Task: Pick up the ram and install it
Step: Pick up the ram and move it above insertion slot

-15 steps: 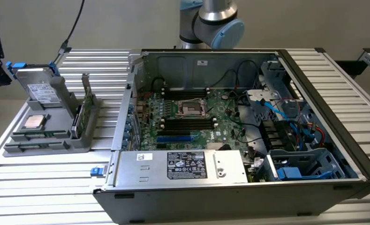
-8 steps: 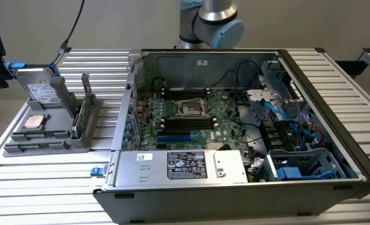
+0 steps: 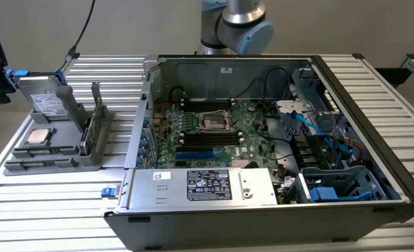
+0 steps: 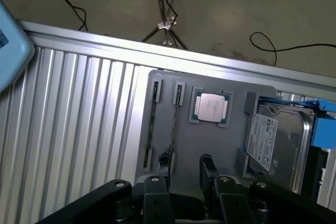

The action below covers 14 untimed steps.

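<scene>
Gripper (image 4: 185, 165): hung over the tray, its two black fingers (image 4: 164, 163) spread apart with nothing between them.
Ram (image 4: 174, 123): stood on edge in the grey tray (image 4: 218, 148), a thin dark strip seen from above. I took it for the one nearer the processor (image 4: 210, 107), with a second thin strip (image 4: 151, 124) just beside it.
Direction: the ram lay ahead of and below the fingertips, not touching them.
Long axis: ran straight away from the gripper toward the table's edge rail (image 4: 210, 60), along the table's ribs, so the finger gap sat across its thin side.
Wrist view added: a hard drive (image 4: 273, 140) leaning just past the processor.
Exterior view added: an open computer case (image 3: 263, 226) on the exterior view's right, well apart from the tray, with dark memory slots (image 3: 210, 138) on its board and the arm (image 3: 236, 23) rising behind its far wall.
</scene>
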### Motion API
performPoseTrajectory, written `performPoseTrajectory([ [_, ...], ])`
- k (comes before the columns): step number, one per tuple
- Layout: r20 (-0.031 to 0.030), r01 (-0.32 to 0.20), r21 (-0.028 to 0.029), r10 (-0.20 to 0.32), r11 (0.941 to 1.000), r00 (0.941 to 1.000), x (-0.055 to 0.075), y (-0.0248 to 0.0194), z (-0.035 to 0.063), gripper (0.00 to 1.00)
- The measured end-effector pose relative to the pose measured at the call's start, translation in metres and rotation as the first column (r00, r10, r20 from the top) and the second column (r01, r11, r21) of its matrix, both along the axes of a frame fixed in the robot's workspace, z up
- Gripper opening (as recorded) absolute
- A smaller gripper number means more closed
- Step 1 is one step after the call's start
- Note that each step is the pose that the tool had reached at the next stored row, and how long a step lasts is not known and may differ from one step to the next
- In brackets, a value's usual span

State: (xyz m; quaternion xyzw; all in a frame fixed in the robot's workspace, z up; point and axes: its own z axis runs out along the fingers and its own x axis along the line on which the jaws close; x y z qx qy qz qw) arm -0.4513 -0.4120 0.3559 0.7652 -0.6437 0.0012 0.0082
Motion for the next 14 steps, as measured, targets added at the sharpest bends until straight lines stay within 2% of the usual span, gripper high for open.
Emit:
performPoseTrajectory([
  [4, -0.0001, 0.000, 0.0096, 0.000, 1.0000, 1.0000, 0.000, -0.0164, -0.0024, 0.36],
  [6, 0.0000, 0.000, 0.0155, 0.000, 0.9999, 1.0000, 0.000, -0.0230, -0.0042, 0.36],
  [8, 0.0004, 0.000, 0.0198, 0.000, 0.9998, 1.0000, 0.000, -0.0257, -0.0073, 0.36],
  [14, 0.0001, -0.002, 0.0211, 0.002, 0.9998, 1.0000, 0.000, -0.0283, -0.0181, 0.36],
])
